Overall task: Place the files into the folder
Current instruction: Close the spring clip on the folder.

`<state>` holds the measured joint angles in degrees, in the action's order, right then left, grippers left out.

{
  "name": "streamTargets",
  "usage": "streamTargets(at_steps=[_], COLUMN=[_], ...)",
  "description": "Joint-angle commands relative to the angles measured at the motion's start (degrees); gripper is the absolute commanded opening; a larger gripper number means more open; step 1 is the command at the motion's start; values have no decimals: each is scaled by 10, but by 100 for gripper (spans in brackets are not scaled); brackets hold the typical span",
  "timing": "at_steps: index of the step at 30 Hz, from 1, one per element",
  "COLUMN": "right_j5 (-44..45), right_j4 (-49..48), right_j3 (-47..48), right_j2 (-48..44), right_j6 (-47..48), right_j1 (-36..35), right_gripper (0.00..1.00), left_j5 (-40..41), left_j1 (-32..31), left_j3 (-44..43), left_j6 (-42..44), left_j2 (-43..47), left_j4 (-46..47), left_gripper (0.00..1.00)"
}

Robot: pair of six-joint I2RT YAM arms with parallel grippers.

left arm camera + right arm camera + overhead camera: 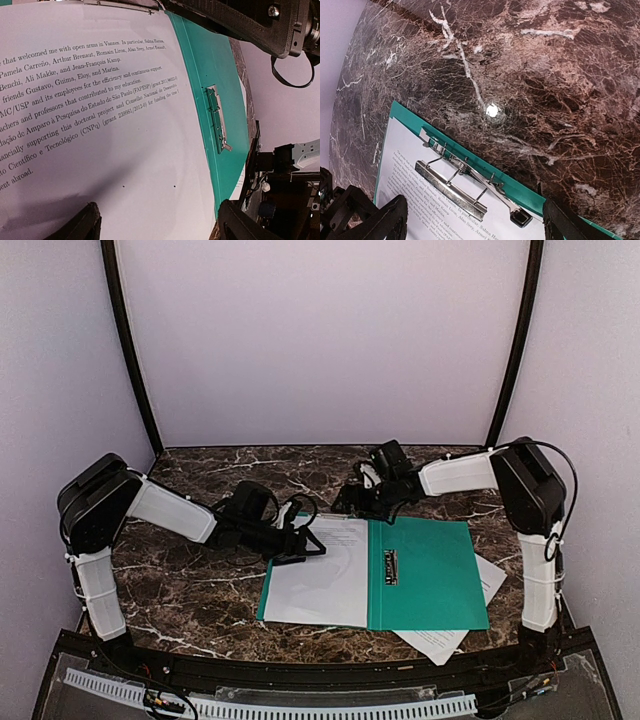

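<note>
The teal-green folder point(430, 575) lies open on the marble table. One white printed sheet point(320, 575) covers its left half. A second sheet point(450, 640) pokes out from under the folder's right half. My left gripper point(305, 545) is open, hovering over the left sheet's upper left part point(100, 150), fingers point(75, 227) wide apart and empty. My right gripper point(365, 502) is open above the folder's far edge point(405, 117). A metal lever clip point(465, 187) there rests its bar on the sheet's top edge point(405, 160). A second metal clip point(218, 117) sits on the right half, just beside the spine.
Dark veined marble table point(200, 590) with pale walls behind and at both sides. A black frame and white cable strip point(300, 705) run along the near edge. Both arm bases stand at the table's near corners.
</note>
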<state>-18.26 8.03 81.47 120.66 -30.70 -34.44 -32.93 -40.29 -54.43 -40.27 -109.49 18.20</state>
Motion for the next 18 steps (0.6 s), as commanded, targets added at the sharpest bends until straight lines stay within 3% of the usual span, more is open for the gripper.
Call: streamTargets(at_steps=[1,18], right_j5=[-11,-40], right_j4=[-12,-29], right_j3=[-5,1], right_j2=[17,-10], right_j6=[-4,-17], right_j1=[3,2], right_gripper=[90,88], left_j5=[16,20], left_j1=[-4,-5], left_j3=[1,4], left_j6=[6,3], left_j2=[-15,-18], left_j4=[-29,-30], left_gripper=[81,81])
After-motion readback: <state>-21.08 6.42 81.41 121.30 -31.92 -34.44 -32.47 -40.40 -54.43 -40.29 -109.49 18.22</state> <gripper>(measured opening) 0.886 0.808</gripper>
